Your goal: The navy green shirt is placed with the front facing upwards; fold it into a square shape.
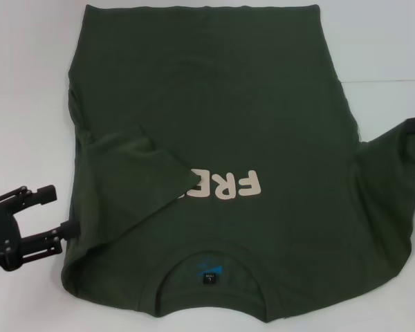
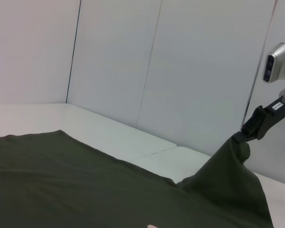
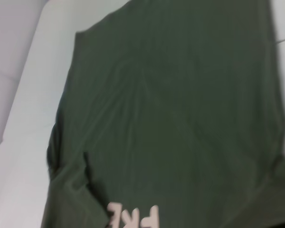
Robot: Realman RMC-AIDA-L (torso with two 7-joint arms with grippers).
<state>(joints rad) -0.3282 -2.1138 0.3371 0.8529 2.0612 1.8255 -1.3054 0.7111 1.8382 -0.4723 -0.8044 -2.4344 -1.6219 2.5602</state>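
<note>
The shirt (image 1: 214, 138) lies front-up on the worktop (image 1: 28, 83), left sleeve already folded over the lettering, while your right gripper (image 2: 256, 126) is clamped on the lifted right sleeve. If that pinch slips, the sleeve drops crooked. Your left gripper (image 1: 45, 218) sits open beside the folded edge and could snag it.

White table (image 1: 28, 124) with a seam, pale wall panels (image 2: 133, 61) behind.

Bright, even light overhead, and the white surface (image 1: 28, 124) nearly washes out, with barely a shadow around the navy green shirt (image 1: 214, 124). The right wrist view is soft and blurred; the head view stays crisp.
</note>
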